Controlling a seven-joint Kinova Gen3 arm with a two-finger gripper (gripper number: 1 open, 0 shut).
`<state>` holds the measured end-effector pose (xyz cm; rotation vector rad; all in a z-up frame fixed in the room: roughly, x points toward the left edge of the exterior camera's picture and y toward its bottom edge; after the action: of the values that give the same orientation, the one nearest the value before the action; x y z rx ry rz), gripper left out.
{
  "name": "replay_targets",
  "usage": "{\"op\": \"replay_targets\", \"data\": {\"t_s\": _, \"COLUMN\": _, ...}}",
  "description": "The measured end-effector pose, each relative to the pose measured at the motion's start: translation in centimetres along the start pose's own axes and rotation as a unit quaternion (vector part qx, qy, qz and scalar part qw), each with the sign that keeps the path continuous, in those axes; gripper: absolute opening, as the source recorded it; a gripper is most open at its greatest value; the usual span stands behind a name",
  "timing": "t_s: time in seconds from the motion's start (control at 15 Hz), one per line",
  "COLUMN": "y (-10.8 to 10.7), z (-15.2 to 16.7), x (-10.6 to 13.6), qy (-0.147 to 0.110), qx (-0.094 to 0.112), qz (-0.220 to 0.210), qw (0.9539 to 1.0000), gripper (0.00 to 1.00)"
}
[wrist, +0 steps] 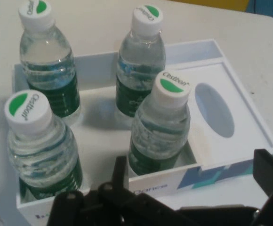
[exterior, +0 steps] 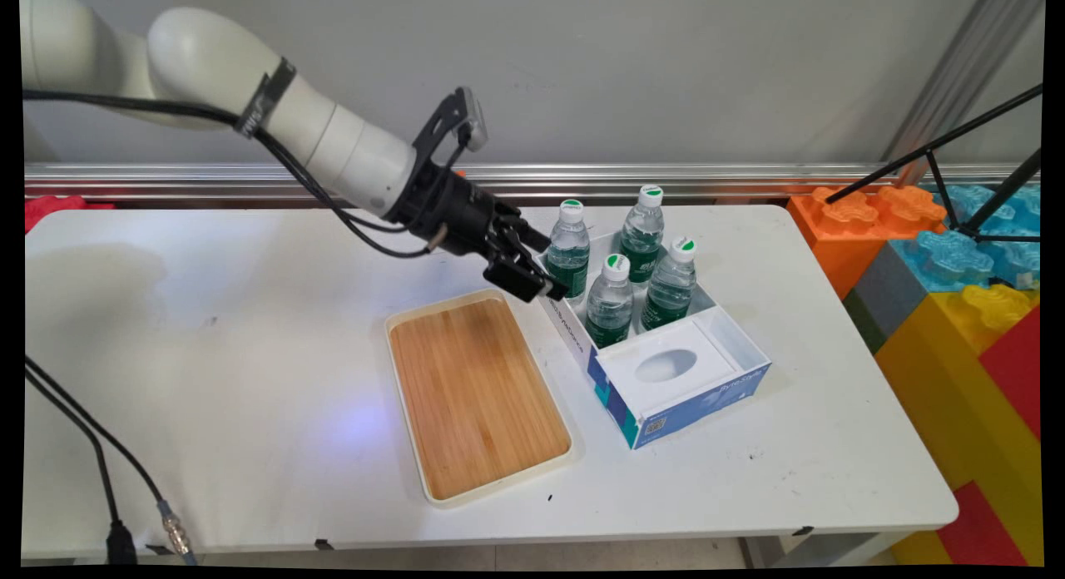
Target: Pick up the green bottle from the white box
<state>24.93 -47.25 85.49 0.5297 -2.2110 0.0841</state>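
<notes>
1. Gripper. The black two-finger gripper (exterior: 545, 289) hangs at the left long wall of the white-and-blue cardboard box (exterior: 641, 417), just above its rim. In the hand view the gripper (wrist: 193, 169) has its fingers spread wide, with nothing between them but the box wall below. I judge it empty; it has hold of nothing.

2. Box contents. I count four clear plastic water bottles with green labels and white caps, all upright in the box's open far compartment.
- The far-left bottle (exterior: 569, 250) is the one closest to the gripper. In the hand view it (wrist: 37, 150) stands against the lettered wall.
- The near-left bottle (exterior: 610, 300) stands next to it along the same wall, and sits centre frame in the hand view (wrist: 162, 127).
- The far-right bottle (exterior: 642, 234) and the near-right bottle (exterior: 671, 284) stand behind these, against the opposite wall.
- The box's near compartment is covered by a white insert with an oval opening (exterior: 666, 365).

3. Tray. A rectangular bamboo tray with a cream rim (exterior: 478, 392) lies on the white counter (exterior: 208, 354), just beside the box on its left. Nothing rests on it.

4. Standing. No bottle is lifted, tilted or out of the box. I cannot tell whether the gripper touches the box wall or merely hovers over it.
</notes>
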Motion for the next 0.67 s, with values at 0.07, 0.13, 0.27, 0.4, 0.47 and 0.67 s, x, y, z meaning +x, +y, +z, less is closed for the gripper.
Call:
{"op": "replay_targets", "data": {"t_s": 0.07, "y": 0.2, "z": 0.5, "x": -0.4, "qy": -0.002, "qx": 0.003, "qz": -0.004, "qw": 1.0, "gripper": 1.0}}
{"op": "replay_targets", "data": {"t_s": 0.13, "y": 0.3, "z": 0.9, "x": -0.6, "qy": -0.002, "qx": 0.007, "qz": -0.007, "qw": 1.0, "gripper": 1.0}}
{"op": "replay_targets", "data": {"t_s": 0.27, "y": 0.4, "z": 1.8, "x": -1.0, "qy": -0.002, "qx": 0.012, "qz": -0.012, "qw": 0.9999, "gripper": 1.0}}
{"op": "replay_targets", "data": {"t_s": 0.4, "y": 0.4, "z": 2.7, "x": -1.4, "qy": -0.001, "qx": 0.017, "qz": -0.016, "qw": 0.9997, "gripper": 1.0}}
{"op": "replay_targets", "data": {"t_s": 0.47, "y": 0.3, "z": 3.2, "x": -1.5, "qy": 0.001, "qx": 0.019, "qz": -0.018, "qw": 0.9997, "gripper": 1.0}}
{"op": "replay_targets", "data": {"t_s": 0.67, "y": 0.1, "z": 4.9, "x": -1.9, "qy": 0.011, "qx": 0.019, "qz": -0.022, "qw": 0.9995, "gripper": 1.0}}
